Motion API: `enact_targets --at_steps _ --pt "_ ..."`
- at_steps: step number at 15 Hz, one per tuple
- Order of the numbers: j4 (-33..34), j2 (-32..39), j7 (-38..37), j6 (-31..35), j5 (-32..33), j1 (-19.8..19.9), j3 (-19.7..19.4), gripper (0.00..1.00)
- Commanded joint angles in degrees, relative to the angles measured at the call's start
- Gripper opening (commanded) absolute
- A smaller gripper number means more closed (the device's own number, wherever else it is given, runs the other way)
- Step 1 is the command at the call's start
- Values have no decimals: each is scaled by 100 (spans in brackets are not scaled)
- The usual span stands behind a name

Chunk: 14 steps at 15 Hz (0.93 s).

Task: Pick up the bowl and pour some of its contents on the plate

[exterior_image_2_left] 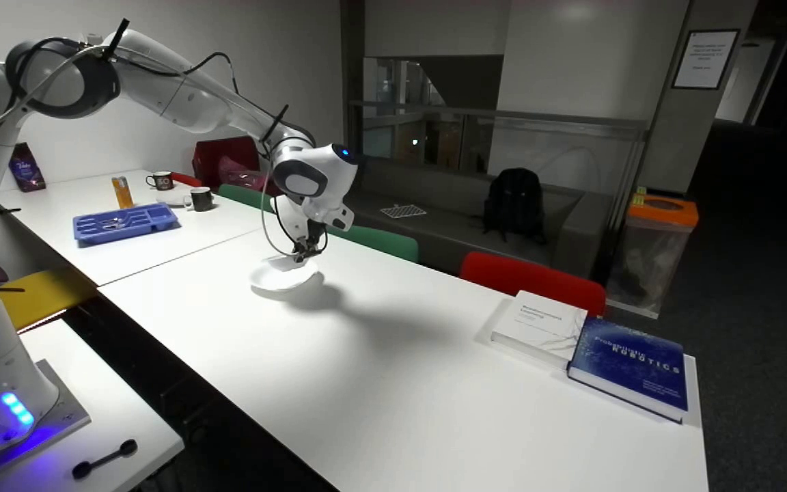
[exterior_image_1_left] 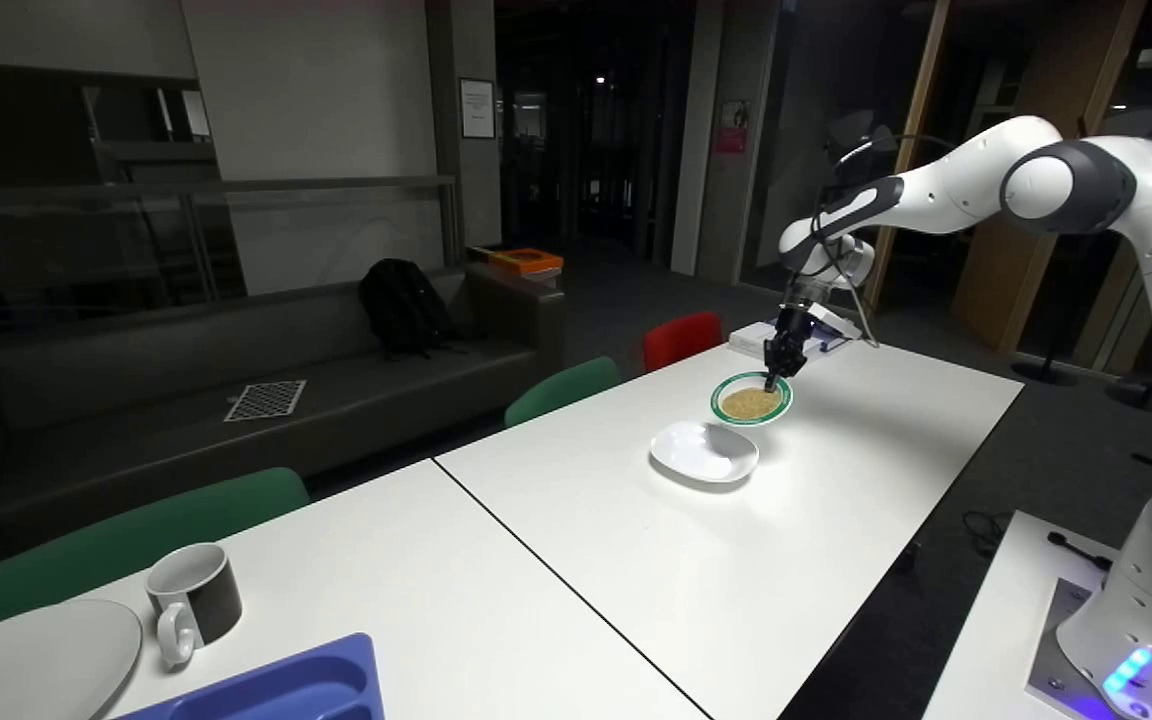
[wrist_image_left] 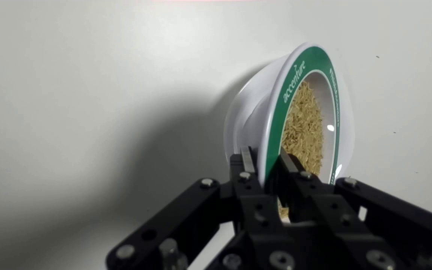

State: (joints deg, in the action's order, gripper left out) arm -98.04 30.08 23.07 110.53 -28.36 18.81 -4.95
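Note:
My gripper [exterior_image_1_left: 773,380] is shut on the rim of the bowl [exterior_image_1_left: 717,404] and holds it in the air. The bowl is white with a green rim [wrist_image_left: 315,58], which passes between the fingers [wrist_image_left: 264,153] in the wrist view. It is tilted steeply. Its contents [wrist_image_left: 304,123], yellowish-tan grains, lie inside it; they also show in an exterior view [exterior_image_1_left: 751,404]. The plate [exterior_image_1_left: 704,452], a white rounded dish, stands on the table beneath and beside the bowl. In the wrist view the bowl hides most of the plate [wrist_image_left: 233,127]. No grains show on the plate's visible part.
A few dark specks [wrist_image_left: 377,57] lie on the table. A mug [exterior_image_1_left: 194,600], a large pale plate [exterior_image_1_left: 46,655] and a blue tray [exterior_image_1_left: 276,690] stand on the adjoining table. A white book [exterior_image_2_left: 540,324] and a blue book [exterior_image_2_left: 632,365] lie at the table's end.

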Motion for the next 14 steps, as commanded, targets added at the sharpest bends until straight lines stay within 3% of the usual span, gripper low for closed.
enact_targets --at_steps 1,14 --pt "-303 -365 -317 161 226 -72 -23 4" --pt "-296 -467 -1148 210 1038 -325 -84 4"
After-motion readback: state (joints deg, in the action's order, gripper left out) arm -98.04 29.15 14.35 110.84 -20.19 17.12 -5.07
